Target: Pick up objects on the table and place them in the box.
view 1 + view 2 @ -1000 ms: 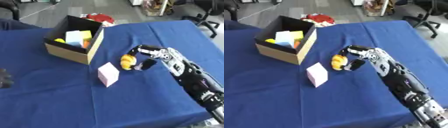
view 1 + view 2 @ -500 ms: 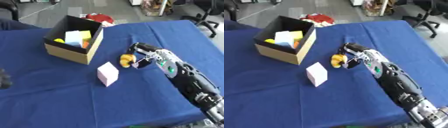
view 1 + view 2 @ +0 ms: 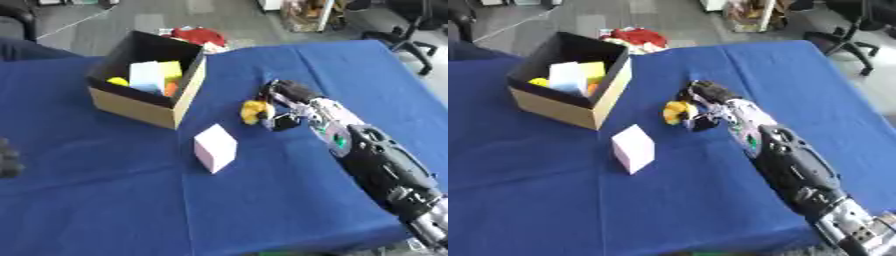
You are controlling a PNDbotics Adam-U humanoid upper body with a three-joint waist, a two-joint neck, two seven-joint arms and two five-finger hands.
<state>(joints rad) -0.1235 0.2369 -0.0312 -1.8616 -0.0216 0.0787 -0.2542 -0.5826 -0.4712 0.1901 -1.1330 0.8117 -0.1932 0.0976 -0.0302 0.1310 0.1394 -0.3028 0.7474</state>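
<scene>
Beyond the blue-clothed table (image 3: 105, 200) lies grey floor (image 3: 131, 20), with 1 black office chair (image 3: 411, 30) at the right.

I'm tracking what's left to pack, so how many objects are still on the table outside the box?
2: a pink block lying free in front of the box, and a yellow object at the right hand, whose fingers curl round it.

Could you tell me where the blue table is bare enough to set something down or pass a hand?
The near stretch of blue tablecloth, below the pink block, is bare, as is the far right beyond the right hand. It is also bare between the cardboard box, pink block and yellow object at the right hand. The left hand shows at the left edge.
</scene>
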